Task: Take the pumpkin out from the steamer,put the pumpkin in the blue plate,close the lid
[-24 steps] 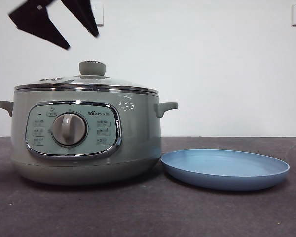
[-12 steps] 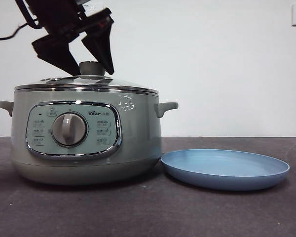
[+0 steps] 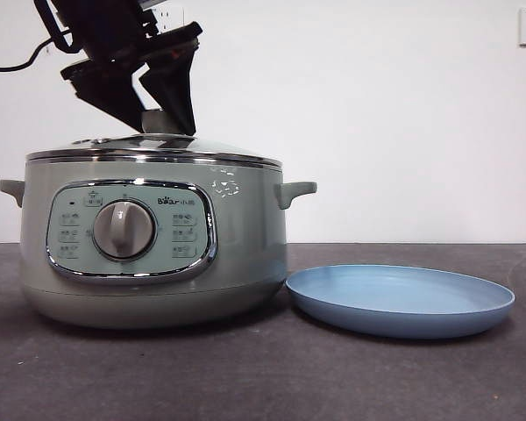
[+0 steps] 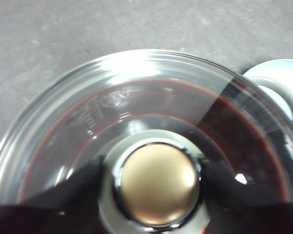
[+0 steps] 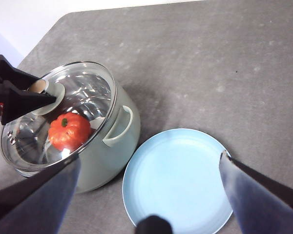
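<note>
Left gripper (image 3: 162, 123) straddles the lid (image 3: 153, 146) knob, one black jaw on each side; you can't tell whether they touch it. Lid sits on the steamer (image 3: 153, 237). Pumpkin (image 5: 69, 131) shows inside through the glass. Blue plate (image 3: 400, 300) lies just beside the steamer. Right gripper (image 5: 151, 165) hangs spread wide above the plate.

Pumpkin (image 5: 69, 131) apparently upright inside lidded steamer (image 3: 153, 237).
</note>
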